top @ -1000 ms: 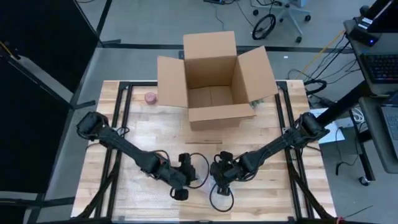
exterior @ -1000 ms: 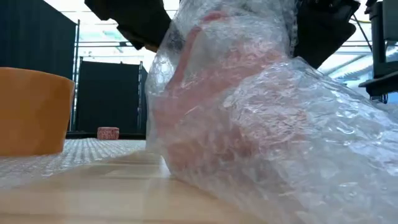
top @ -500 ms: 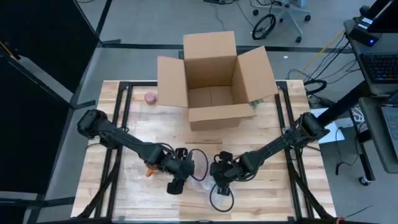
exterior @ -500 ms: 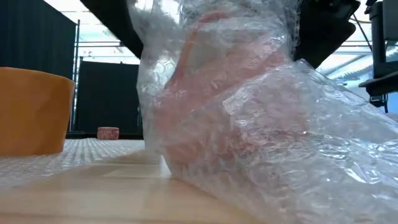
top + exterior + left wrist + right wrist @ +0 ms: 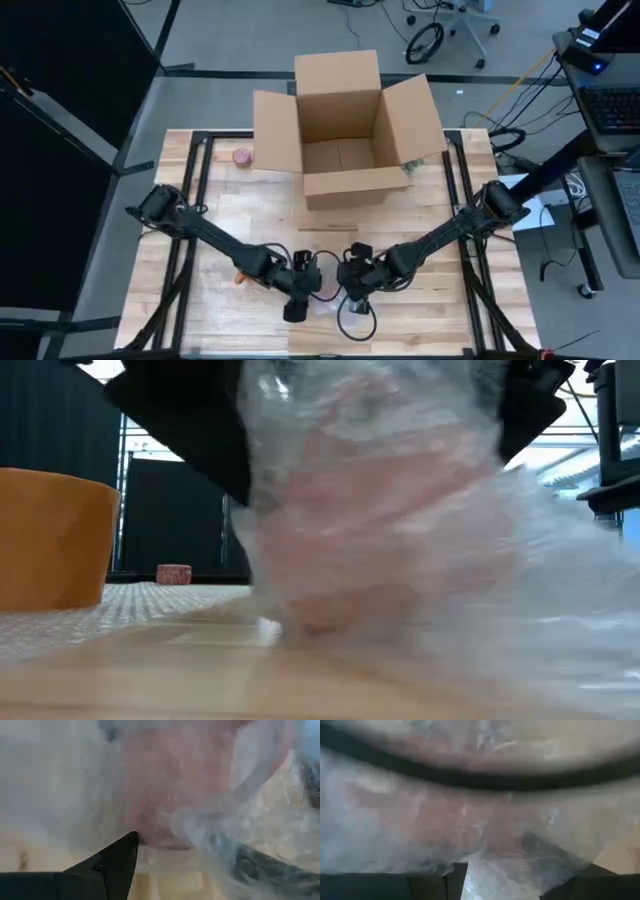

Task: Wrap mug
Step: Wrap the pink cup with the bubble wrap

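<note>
A pinkish mug [image 5: 340, 550] stands near the table's front edge, wrapped in clear bubble wrap [image 5: 470, 590]. The bundle rests on the wooden table [image 5: 420, 310]. In the left wrist view the mug [image 5: 160, 785] shows through the wrap. My left gripper [image 5: 297, 295] is close against the bundle's left side. My right gripper [image 5: 350, 290] is at its right side, open around the wrap [image 5: 500, 870]. My right gripper has bubble wrap [image 5: 495, 877] between its two fingers, at the bundle's right side. It comes in low from the table's right. Whether it has one layer or several between them does not show. The bundle sits on the table.
An open cardboard box [image 5: 340, 130] stands at the far middle of the table. A small pink roll [image 5: 241, 157] lies left of it. An orange cup [image 5: 50, 540] stands left of the bundle. A black cable loop [image 5: 355, 320] lies near the front edge.
My left gripper swung a little toward the table's left edge, then back toward the right against the bundle. The wrap on the bundle's left side rose and shifted with it. My right gripper kept still.
</note>
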`<act>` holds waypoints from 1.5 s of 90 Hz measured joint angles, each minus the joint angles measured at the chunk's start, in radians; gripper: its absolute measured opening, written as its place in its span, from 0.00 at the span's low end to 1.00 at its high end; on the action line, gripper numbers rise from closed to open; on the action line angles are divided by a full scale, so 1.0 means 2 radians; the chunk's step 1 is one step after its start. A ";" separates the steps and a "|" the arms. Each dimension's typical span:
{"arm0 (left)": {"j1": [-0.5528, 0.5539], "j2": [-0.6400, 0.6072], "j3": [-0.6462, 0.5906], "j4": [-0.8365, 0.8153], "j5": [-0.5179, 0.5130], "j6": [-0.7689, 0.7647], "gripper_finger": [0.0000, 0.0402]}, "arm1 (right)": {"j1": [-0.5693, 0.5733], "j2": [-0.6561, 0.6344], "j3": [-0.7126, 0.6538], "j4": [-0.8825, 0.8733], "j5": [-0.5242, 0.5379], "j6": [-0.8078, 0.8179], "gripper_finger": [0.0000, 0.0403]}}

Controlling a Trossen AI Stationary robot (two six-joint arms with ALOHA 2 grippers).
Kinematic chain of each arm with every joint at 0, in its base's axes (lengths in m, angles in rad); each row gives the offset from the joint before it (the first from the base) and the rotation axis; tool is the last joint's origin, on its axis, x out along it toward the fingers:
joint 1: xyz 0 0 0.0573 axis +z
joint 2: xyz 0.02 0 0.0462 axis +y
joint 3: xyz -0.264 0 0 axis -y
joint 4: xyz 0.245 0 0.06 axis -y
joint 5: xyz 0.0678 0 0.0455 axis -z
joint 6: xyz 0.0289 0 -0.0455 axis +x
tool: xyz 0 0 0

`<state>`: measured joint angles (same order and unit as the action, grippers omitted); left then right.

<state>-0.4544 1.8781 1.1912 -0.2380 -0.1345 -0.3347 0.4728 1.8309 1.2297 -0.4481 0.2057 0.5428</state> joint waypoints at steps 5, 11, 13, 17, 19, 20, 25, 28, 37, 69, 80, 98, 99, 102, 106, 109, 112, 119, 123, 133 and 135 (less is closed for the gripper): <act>0.000 0.017 0.000 0.026 0.000 0.002 0.59 | 0.000 -0.001 0.002 0.001 -0.002 -0.004 0.42; 0.001 0.038 -0.001 0.053 -0.001 0.004 0.59 | 0.000 -0.002 0.008 -0.003 -0.002 -0.006 0.42; 0.001 0.044 -0.001 0.062 -0.001 0.004 0.59 | 0.000 -0.002 0.011 -0.007 -0.002 -0.007 0.42; 0.001 0.053 -0.001 0.078 -0.002 0.004 0.59 | 0.000 -0.002 0.020 -0.019 -0.005 -0.012 0.42; 0.001 0.057 -0.001 0.086 -0.003 0.003 0.59 | 0.000 -0.002 0.025 -0.024 -0.009 -0.016 0.42; 0.001 0.060 -0.001 0.091 -0.003 0.003 0.59 | 0.000 -0.002 0.027 -0.027 -0.011 -0.017 0.42; 0.001 0.072 -0.001 0.109 -0.004 0.002 0.59 | 0.000 -0.002 0.038 -0.037 -0.015 -0.026 0.42; 0.001 0.079 -0.001 0.113 -0.005 0.001 0.59 | 0.000 -0.002 0.042 -0.040 -0.015 -0.032 0.42; 0.001 0.083 -0.001 0.116 -0.004 -0.006 0.59 | -0.002 -0.002 0.044 -0.050 -0.015 -0.036 0.42; -0.019 0.005 0.001 -0.035 0.004 -0.042 0.59 | -0.007 0.001 0.044 -0.031 -0.023 -0.042 0.42; -0.025 -0.013 0.001 -0.090 0.015 -0.065 0.59 | -0.008 0.002 0.044 -0.020 -0.023 -0.059 0.43; -0.033 -0.049 0.001 -0.164 0.028 -0.097 0.59 | -0.010 0.002 0.044 -0.005 -0.024 -0.082 0.51; -0.033 -0.052 0.001 -0.168 0.028 -0.099 0.59 | -0.010 0.002 0.044 -0.005 -0.024 -0.082 0.52; -0.034 -0.061 0.001 -0.179 0.027 -0.103 0.59 | -0.012 0.002 0.044 -0.005 -0.024 -0.083 0.55; -0.037 -0.078 0.001 -0.197 0.020 -0.105 0.59 | -0.014 0.002 0.044 -0.005 -0.025 -0.083 0.58; -0.039 -0.090 0.001 -0.203 0.009 -0.106 0.59 | -0.016 0.002 0.044 -0.005 -0.025 -0.083 0.60; -0.039 -0.103 0.001 -0.203 -0.003 -0.105 0.59 | -0.018 0.002 0.044 -0.005 -0.025 -0.083 0.62; -0.043 -0.135 0.001 -0.204 -0.033 -0.104 0.59 | -0.021 0.002 0.044 -0.005 -0.025 -0.082 0.65; -0.044 -0.151 0.001 -0.202 -0.045 -0.103 0.59 | -0.022 0.002 0.044 -0.005 -0.025 -0.081 0.66; -0.054 -0.175 0.001 -0.206 -0.078 -0.105 0.59 | -0.022 0.002 0.044 -0.006 -0.025 -0.081 0.67; -0.057 -0.177 0.001 -0.212 -0.083 -0.107 0.59 | -0.022 0.002 0.044 -0.006 -0.025 -0.082 0.67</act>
<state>-0.5688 1.5237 1.1938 -0.6622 -0.2999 -0.5480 0.4289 1.8343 1.3174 -0.4595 0.1558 0.3798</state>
